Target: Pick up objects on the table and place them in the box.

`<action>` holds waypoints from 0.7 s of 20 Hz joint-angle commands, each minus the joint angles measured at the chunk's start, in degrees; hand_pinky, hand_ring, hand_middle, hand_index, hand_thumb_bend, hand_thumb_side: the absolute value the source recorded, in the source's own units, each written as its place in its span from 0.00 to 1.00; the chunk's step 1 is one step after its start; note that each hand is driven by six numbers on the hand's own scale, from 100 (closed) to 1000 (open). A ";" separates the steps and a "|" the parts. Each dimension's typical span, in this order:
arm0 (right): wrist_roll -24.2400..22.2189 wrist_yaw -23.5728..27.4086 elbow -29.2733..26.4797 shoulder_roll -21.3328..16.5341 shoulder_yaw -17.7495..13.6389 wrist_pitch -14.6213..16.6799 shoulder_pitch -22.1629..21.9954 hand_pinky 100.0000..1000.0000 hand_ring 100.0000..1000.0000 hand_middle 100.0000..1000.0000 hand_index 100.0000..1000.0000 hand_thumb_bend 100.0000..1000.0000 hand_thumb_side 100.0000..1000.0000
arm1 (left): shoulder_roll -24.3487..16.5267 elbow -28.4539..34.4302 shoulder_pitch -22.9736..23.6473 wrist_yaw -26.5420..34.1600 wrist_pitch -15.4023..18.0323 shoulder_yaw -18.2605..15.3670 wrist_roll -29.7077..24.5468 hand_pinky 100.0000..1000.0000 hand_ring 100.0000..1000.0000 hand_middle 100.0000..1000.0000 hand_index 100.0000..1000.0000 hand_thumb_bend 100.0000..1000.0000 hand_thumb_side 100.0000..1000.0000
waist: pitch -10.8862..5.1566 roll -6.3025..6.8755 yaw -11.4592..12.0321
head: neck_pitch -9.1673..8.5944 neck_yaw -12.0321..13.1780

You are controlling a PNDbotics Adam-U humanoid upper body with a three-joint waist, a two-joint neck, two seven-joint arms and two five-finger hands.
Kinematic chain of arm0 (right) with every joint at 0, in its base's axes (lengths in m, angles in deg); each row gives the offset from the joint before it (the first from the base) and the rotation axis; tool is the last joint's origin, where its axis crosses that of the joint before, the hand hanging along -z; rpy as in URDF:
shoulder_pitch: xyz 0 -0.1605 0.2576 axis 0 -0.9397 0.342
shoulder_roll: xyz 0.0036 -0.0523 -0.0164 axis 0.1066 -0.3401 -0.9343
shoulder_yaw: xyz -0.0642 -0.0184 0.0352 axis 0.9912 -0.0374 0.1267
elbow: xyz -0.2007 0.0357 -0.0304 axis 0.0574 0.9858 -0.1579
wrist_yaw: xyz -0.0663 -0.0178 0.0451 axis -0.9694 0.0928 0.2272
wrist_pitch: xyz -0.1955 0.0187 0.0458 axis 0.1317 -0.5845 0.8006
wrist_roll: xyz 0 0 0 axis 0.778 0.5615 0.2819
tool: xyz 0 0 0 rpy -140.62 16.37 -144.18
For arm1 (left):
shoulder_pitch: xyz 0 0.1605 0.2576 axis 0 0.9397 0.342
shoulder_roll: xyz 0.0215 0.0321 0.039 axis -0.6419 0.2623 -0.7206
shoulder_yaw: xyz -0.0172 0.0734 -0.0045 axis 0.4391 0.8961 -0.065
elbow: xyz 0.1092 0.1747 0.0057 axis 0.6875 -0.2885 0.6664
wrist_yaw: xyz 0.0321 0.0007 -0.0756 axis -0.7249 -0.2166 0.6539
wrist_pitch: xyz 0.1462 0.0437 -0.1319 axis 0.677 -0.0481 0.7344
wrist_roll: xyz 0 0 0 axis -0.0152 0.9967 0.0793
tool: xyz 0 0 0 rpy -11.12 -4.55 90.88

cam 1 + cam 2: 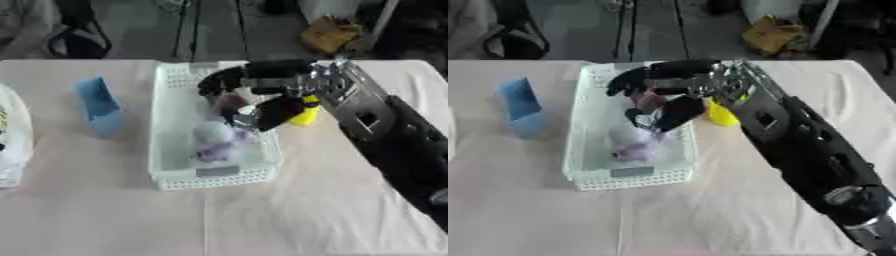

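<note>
The robot's right hand (254, 95) hangs over the white perforated basket (179, 177) at the table's (87, 210) middle, fingers loosely curled above pale purple-and-white items (214, 142) inside, a yellow object (306, 114) beside the basket's right wall, a blue box (98, 105) standing to its left.

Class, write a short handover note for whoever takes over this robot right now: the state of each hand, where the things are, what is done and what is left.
Right robot hand: over the white basket, fingers curled; whether it holds anything cannot be made out.
Left robot hand: not in view.
In the basket: a pale purple and white item.
Still on the table: a blue object left of the basket, a yellow object at its right side, and a white item at the left edge.
Done: at least one thing binned. Left: the rest.
</note>
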 commanded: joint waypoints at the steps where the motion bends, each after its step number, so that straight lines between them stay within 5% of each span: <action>1: 1.37 -1.15 -0.96 -1.31 -1.15 0.31 0.82 0.86 0.91 1.00 1.00 0.00 0.64 | -1.28 0.73 -0.14 0.19 0.02 -0.26 0.02 0.54 0.59 0.63 0.82 0.17 0.94 | -0.98 0.19 -0.07 | -0.53 -0.03; 9: 5.72 -2.88 -1.51 -1.82 -2.48 0.25 0.50 0.83 0.88 0.99 0.99 0.00 0.55 | -1.20 0.71 -0.06 0.22 0.04 -0.30 0.02 0.53 0.59 0.63 0.82 0.16 0.94 | -1.04 0.33 -0.30 | -0.52 0.16; 14: 17.79 -6.10 -2.74 -3.10 -5.26 -3.33 -0.69 0.76 0.80 0.95 0.96 0.00 0.38 | -1.20 0.73 -0.01 0.23 0.07 -0.43 0.17 0.53 0.59 0.63 0.82 0.16 0.94 | -1.01 0.39 -0.68 | -0.56 0.51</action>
